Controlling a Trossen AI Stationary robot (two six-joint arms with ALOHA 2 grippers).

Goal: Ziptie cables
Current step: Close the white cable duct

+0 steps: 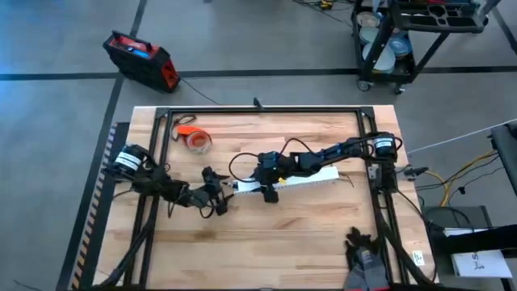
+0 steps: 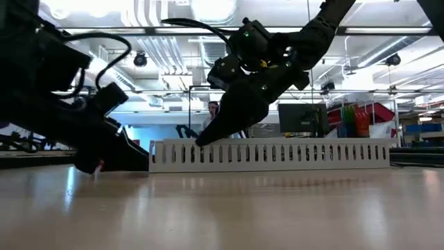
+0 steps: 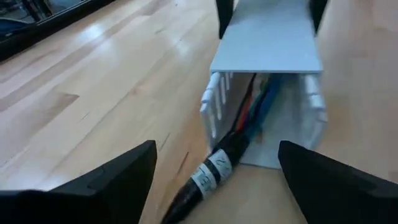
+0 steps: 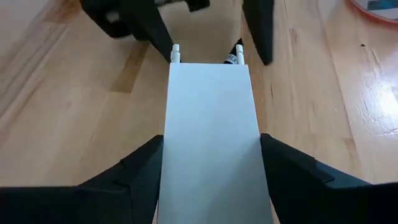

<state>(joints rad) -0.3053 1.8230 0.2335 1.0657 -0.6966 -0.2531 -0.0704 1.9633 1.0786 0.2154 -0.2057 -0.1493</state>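
Note:
The long white slotted channel (image 1: 303,179) lies flat on the table, running left to right. The cables (image 3: 255,106), green, blue, red and dark, run inside it. Their dark sleeved end with a white label (image 3: 214,168) comes out of the channel's left end onto the wood. My left gripper (image 1: 216,200) (image 3: 216,149) stands open just left of that end, one finger on each side of the sleeved end, touching nothing. My right gripper (image 1: 266,192) (image 4: 211,138) is over the channel's left part, shut on it. The ziptie is out of view. My right gripper holds the white channel near its left end, one finger on each long side (image 4: 171,155), pinching it across its width. The fingers (image 2: 208,137) slant down from the upper right, pointing along the channel toward its left end. The channel stays level with its bottom on the table.
An orange tape roll (image 1: 194,139) lies at the table's far left. A black frame (image 1: 266,110) runs along the table's edges. There is bare wood toward the near edge. A person (image 2: 211,110) shows far off in the room behind.

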